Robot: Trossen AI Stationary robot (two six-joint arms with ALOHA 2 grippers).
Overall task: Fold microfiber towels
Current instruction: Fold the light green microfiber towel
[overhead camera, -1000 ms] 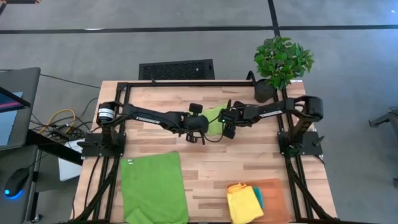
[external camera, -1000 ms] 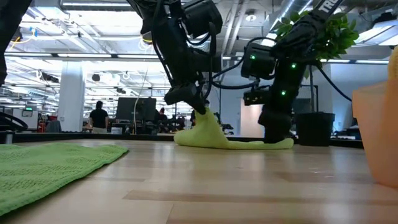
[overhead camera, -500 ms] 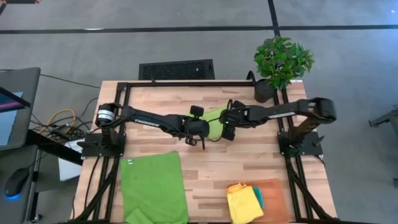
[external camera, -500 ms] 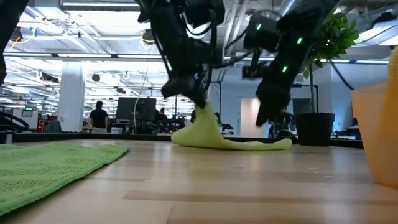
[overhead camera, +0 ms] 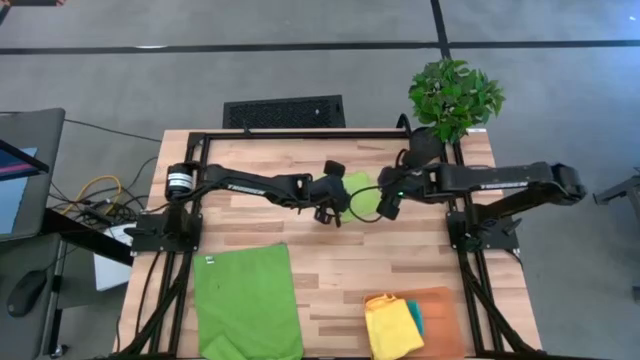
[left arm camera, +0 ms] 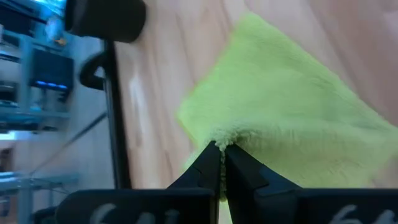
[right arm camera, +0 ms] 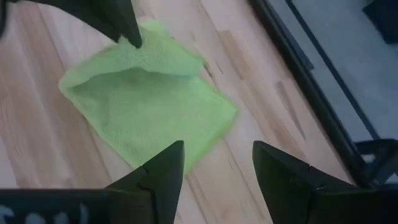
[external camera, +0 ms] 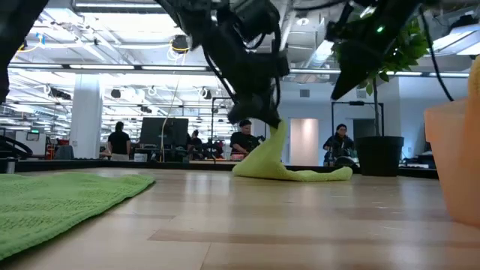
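A small lime green towel lies at the table's middle, one part pulled up into a peak, the rest flat on the wood. My left gripper is shut on that peak. My right gripper is open and empty, raised above the table just right of the towel. A darker green towel lies spread flat at the near left. A yellow towel and a teal towel lie folded in the orange bin. My left gripper pinches a bunched bit of the lime towel's edge between its two fingertips. The fingers slant down from the table's left side. The pinched part is lifted into a peak; the towel slopes slack from it down to the part lying on the table.
A potted plant stands at the far right corner. A black frame rail runs along the far edge. Bare wood lies between the small towel and the near towels.
My left gripper has moved toward the table's right edge with the towel's pinched part, drawing the peak rightward over the part that stays on the table. My right gripper has risen from the towel's right end and drawn back toward the right edge.
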